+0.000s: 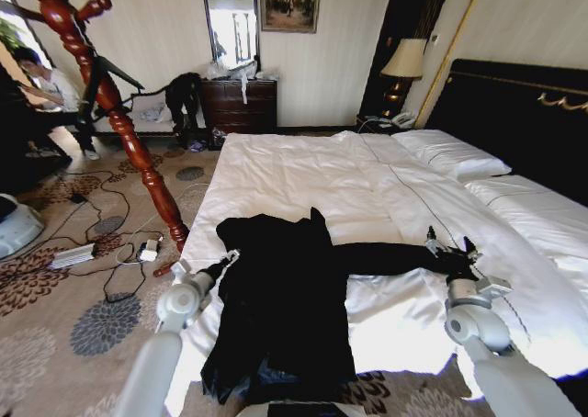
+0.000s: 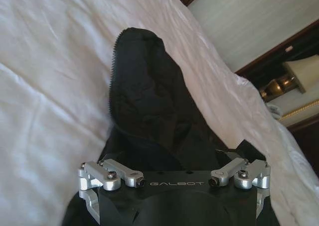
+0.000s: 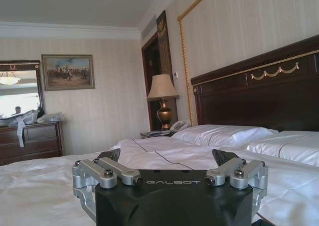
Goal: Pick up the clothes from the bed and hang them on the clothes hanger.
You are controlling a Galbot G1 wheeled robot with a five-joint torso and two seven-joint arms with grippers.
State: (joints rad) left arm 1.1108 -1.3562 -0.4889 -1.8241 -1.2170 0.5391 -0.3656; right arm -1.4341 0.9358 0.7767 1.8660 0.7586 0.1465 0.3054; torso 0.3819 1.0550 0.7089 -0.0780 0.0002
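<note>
As clothes (image 1: 280, 298) sprawl, right hand (image 1: 450, 249) at sleeve

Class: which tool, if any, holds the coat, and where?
Right tool open over the coat's sleeve end, holding nothing; left tool at its edge: cannot tell.

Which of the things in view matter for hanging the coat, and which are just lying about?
Job:
- clothes, spread on the bed
- clothes hanger, on the carpet at the bed's left
- left tool at the garment's edge
- right tool at the sleeve end

Lying about:
- pillows
- lamp
- dresser
- floor cables
</note>
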